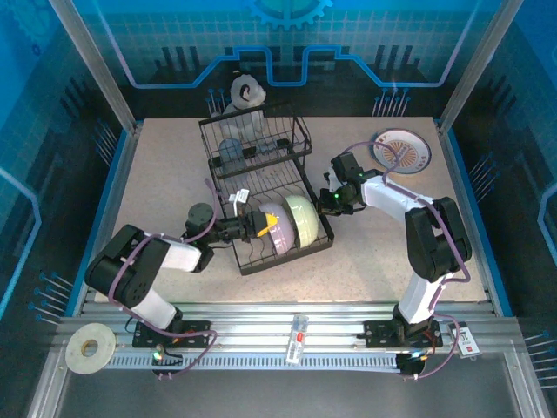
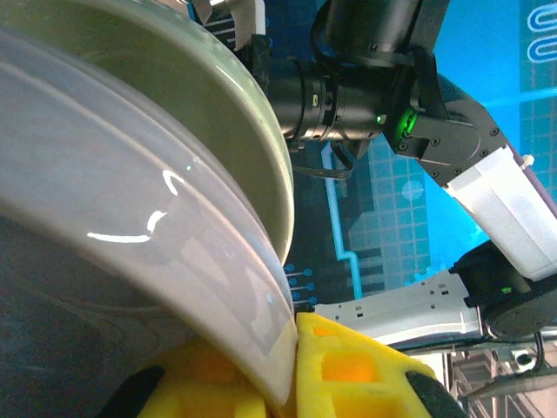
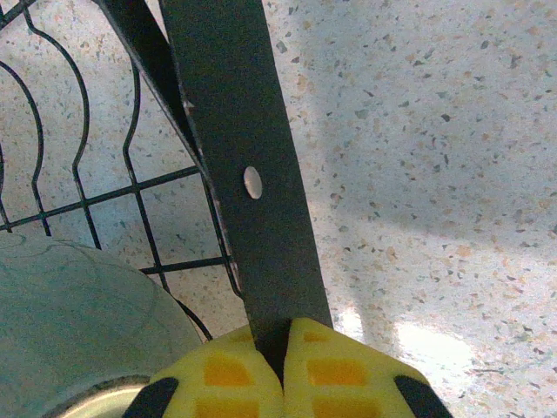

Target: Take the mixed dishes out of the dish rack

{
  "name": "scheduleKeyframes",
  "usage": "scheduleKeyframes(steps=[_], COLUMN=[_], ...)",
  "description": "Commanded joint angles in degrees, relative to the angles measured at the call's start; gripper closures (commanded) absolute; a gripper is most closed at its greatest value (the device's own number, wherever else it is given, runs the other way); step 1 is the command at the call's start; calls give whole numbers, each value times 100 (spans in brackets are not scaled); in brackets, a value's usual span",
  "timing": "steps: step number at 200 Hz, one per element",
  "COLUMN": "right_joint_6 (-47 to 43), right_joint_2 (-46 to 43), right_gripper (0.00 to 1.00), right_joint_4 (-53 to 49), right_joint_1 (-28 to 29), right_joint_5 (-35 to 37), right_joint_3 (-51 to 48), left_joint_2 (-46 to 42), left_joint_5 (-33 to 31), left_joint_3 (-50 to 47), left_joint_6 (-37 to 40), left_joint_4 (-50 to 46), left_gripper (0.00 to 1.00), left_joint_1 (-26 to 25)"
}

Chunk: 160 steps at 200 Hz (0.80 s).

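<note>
Here, seen from above, a black wire rack (image 1: 300, 132) sits mid-table. Two bowls stand on edge in the near end of its lower tray. The lavender bowl (image 1: 277, 228) is on the left, and the green bowl (image 1: 303, 219) is nested just behind it on the right. Each bowl's round face stands upright, so the line through each opening runs left to right across the tray.

The left gripper (image 1: 258, 228) comes at the lavender bowl from the left. In the left wrist view, its yellow pads (image 2: 348, 370) are pinched on that bowl's rim (image 2: 261, 348), with the green bowl (image 2: 218, 104) close behind. This arm is the nearer one to the lavender bowl. It lies low and stretched out from its base, wrist pointing right, so the bowl will likely need to come up and out of the tray.

The right gripper (image 1: 332, 200) is clamped on the rack's right edge. The right wrist view shows its pads closed on a flat black frame bar (image 3: 235, 131), probably to steady the rack. That arm rises from its base, bends at the elbow and reaches left and down.

An orange-rimmed plate (image 1: 400, 150) lies on the table (image 1: 165, 174) at the far right, well apart from the rack.
</note>
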Motion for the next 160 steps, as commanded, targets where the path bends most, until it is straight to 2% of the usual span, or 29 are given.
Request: scheduleKeyframes(steps=[1, 37, 97, 160], right_joint_6=[486, 454, 437, 439], right_joint_2=[200, 173, 144, 94], right_gripper=[100, 100, 100, 100], right_joint_4=[-19, -41, -76, -71], right_joint_1=[-8, -34, -55, -54], right_joint_5=[-377, -398, -427, -423], right_joint_3=[-29, -23, 1, -7], left_joint_2=[37, 100, 108, 62], left_joint_5=[539, 1273, 1458, 1682], left_joint_3=[517, 832, 892, 1061], left_joint_6=[329, 510, 700, 551], left_joint_4=[677, 677, 596, 668], left_gripper=[100, 100, 100, 100], left_joint_1=[-134, -196, -202, -245])
